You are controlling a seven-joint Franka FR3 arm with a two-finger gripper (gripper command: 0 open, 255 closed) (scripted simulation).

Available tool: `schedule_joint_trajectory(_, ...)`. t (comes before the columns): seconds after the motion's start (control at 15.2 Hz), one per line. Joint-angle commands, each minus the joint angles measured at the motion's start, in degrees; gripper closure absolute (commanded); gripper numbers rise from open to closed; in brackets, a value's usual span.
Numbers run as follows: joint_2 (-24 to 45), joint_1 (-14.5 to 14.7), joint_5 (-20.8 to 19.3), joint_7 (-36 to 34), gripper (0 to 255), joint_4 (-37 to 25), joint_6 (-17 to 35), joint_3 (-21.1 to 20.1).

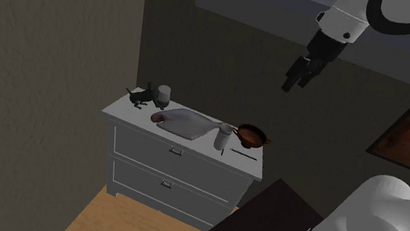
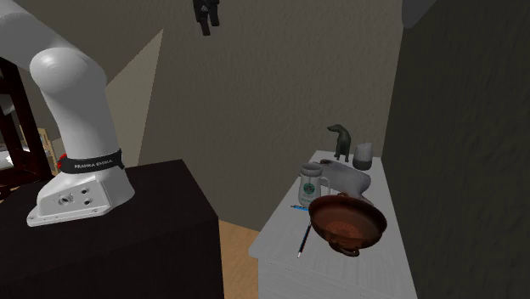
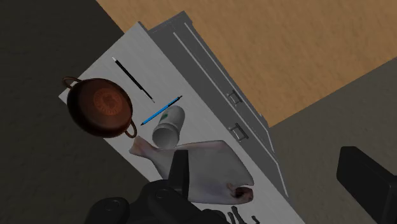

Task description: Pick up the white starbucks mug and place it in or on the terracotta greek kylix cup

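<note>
- Shoulder view: one black gripper (image 1: 298, 73) hangs in open air, high above and well apart from a white dresser (image 1: 125, 148) with two drawers (image 1: 180, 152). One white mug (image 1: 225, 137) stands upright near the top's front edge. It is just beside one reddish-brown kylix cup (image 1: 251, 134) at the top's right end in this view.
- Second exterior view: the mug (image 2: 312, 185), showing a green logo, stands just behind the kylix cup (image 2: 346, 221). One black pen (image 2: 302, 239) lies near the edge facing the black stand (image 2: 144, 238). A strip of wooden floor (image 2: 242, 246) separates the stand and the dresser. One dark animal figurine (image 2: 341, 140) and one grey cup (image 2: 363, 155) stand at the far end.
- Wrist view: the two fingers (image 3: 180, 172) stand apart with nothing between them. Far below, one blue pen (image 3: 161, 111) lies just beside the mug (image 3: 169, 125). One pale flat object (image 3: 210, 168) takes the middle of the top.
</note>
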State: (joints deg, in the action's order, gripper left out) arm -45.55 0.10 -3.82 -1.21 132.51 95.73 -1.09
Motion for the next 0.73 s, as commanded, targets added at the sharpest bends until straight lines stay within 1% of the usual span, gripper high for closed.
schedule_joint_trajectory(0.0,0.0,0.0,0.0,0.0,0,0.0,0.0,0.0)
schedule_joint_trajectory(0.33,5.5,-1.0,-1.2,0.9,0,4.0,8.9,2.1)
schedule_joint_trajectory(0.66,12.8,-2.1,-2.1,1.8,0,6.1,17.8,4.2)
